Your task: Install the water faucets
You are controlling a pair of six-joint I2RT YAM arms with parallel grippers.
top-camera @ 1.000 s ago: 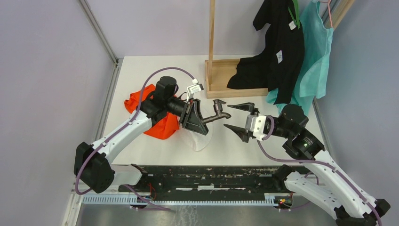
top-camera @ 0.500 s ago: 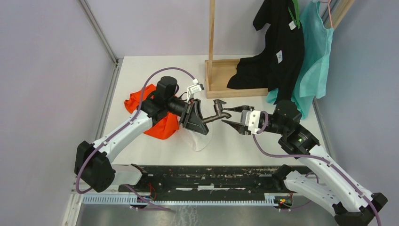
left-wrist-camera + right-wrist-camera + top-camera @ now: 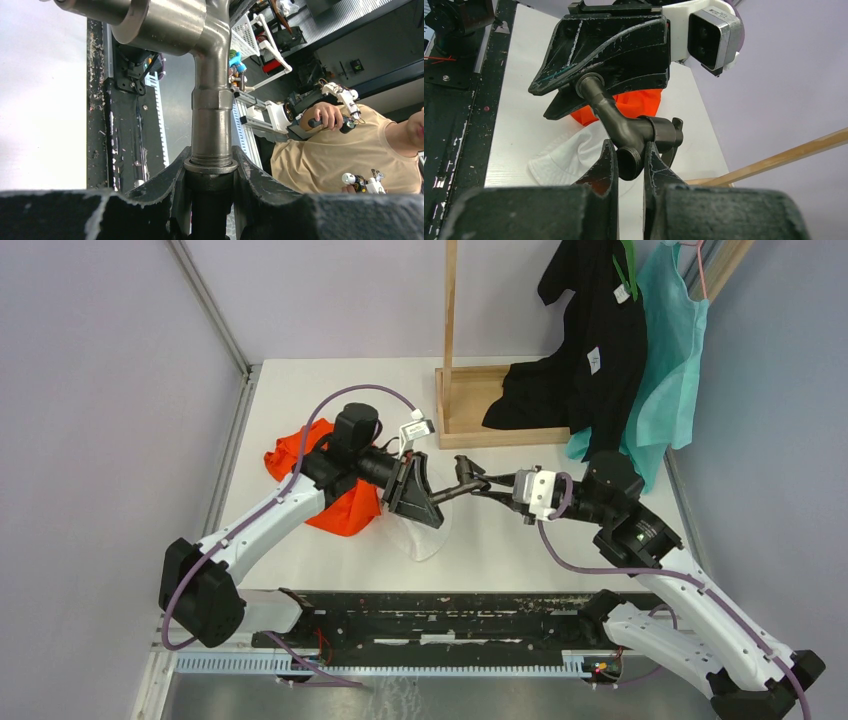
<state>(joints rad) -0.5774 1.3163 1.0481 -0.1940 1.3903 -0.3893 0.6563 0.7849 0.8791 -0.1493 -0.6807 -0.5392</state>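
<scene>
**Faucet held in the air between both claws, above the bench.**

The faucet (image 3: pixel 465 480) hangs clear of the bench (image 3: pixel 330 390), between the two arms. Nothing supports it from below. The left claw (image 3: pixel 432 497) pinches the straight stem end, with its fingers (image 3: pixel 250 180) closed round the collar. The right claw (image 3: pixel 492 486) pinches the open round port of the body, and the wrist view shows a finger pressed on each side (image 3: pixel 608 160). A white cloth (image 3: pixel 420 535) and an orange cloth (image 3: pixel 300 455) lie below and to the left, and a wooden stand (image 3: pixel 470 425) sits behind.

Risks, as judged:
- **Slipping:** both grips are hard fingers on round metal, so the part may turn or slip if either arm twists.
- **Strain:** two arms locked on one rigid piece may wrench it or overload a grip if their paths disagree.
- **Dropping:** releasing one side too soon may leave the faucet drooping or let it fall.
- **Mounting:** no mounting point is visible.
</scene>
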